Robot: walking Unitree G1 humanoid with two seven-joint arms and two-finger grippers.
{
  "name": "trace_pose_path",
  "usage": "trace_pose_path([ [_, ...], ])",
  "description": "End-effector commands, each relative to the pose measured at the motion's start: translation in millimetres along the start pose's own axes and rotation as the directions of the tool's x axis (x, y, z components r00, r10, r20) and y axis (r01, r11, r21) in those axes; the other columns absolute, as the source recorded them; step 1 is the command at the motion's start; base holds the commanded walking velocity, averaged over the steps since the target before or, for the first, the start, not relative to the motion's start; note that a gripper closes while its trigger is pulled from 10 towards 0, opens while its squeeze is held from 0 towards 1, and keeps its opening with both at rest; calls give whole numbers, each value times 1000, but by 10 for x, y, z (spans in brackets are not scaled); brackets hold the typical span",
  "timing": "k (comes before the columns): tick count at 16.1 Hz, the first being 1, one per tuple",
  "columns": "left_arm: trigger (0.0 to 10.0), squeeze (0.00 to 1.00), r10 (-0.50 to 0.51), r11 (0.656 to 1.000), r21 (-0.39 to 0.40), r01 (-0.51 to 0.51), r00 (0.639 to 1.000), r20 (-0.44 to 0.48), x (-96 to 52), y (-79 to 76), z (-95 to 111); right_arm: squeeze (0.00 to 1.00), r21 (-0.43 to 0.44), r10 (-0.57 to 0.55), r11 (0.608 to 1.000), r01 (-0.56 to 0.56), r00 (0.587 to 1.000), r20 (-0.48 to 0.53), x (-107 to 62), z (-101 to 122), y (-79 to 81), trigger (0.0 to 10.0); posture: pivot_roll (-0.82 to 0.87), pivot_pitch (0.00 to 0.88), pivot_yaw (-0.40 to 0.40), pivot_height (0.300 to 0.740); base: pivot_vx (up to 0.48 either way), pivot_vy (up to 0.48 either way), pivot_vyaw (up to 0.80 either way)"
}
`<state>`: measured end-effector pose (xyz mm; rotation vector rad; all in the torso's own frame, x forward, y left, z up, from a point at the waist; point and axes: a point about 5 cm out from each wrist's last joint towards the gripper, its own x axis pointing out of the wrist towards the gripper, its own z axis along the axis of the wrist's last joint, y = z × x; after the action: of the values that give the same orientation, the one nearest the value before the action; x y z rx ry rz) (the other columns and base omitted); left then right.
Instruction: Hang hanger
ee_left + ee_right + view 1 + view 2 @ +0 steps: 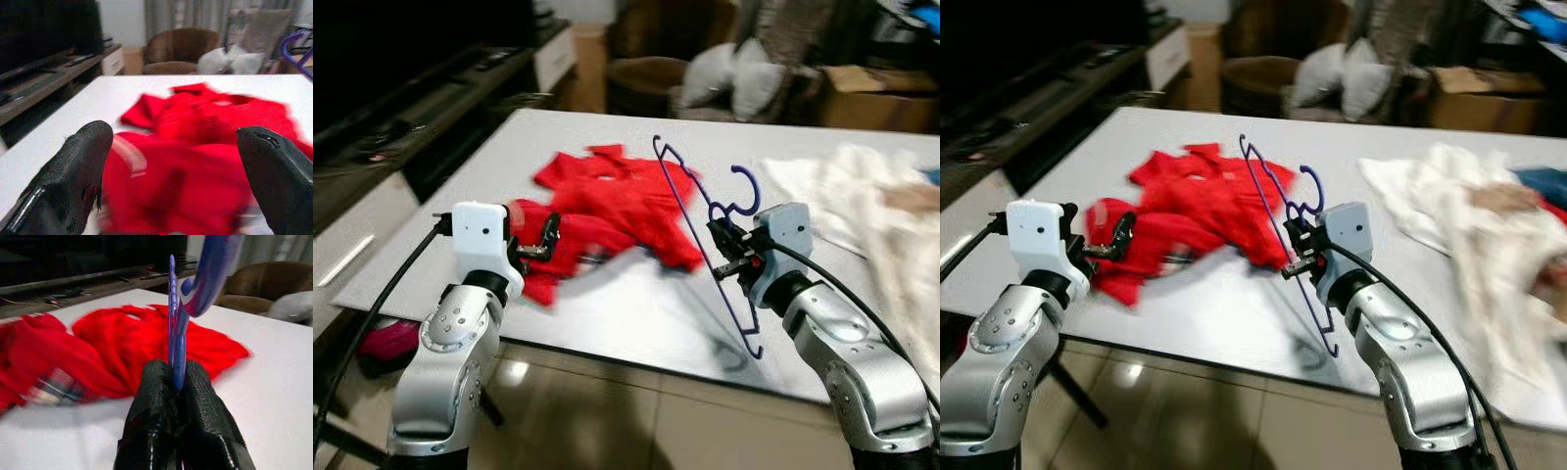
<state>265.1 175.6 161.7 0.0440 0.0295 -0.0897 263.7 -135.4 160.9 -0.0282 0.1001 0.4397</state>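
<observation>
A purple hanger (697, 211) stands upright above the white table (636, 313), its hook (745, 188) pointing up. My right gripper (728, 253) is shut on the hanger near the base of the hook; the right wrist view shows the hanger (177, 328) pinched between both fingers (154, 396). A crumpled red garment (607, 215) lies on the table just left of the hanger. My left gripper (544, 241) is open, low over the garment's near left edge, with the red cloth (186, 161) showing between its fingers (73, 181).
A pile of white cloth (862, 196) lies on the table's right side. A dark TV stand (401, 108) runs along the left. Beyond the table are a brown armchair (646, 78), grey cushions (734, 78) and a cardboard box (871, 98). Tiled floor (607, 411) is in front.
</observation>
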Motion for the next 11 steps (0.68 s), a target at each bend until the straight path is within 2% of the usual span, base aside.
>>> trace_pose_path([
  [1,10000,1000,0,1000,12,0,1000,6,14,10,26,0,-10,4,1000,-3,1000,27,8,60,-6,10000,-72,0,52,740,307,0,0],
  [10,10000,1000,-38,999,-3,38,999,14,60,-93,17,0,-19,-47,999,48,998,29,-20,60,-103,10000,-94,0,51,740,310,0,0],
  [11,10000,1000,-43,999,-1,43,999,13,56,-101,15,0,-6,-54,999,54,998,20,-28,43,-110,10000,-93,0,51,740,311,0,-769],
])
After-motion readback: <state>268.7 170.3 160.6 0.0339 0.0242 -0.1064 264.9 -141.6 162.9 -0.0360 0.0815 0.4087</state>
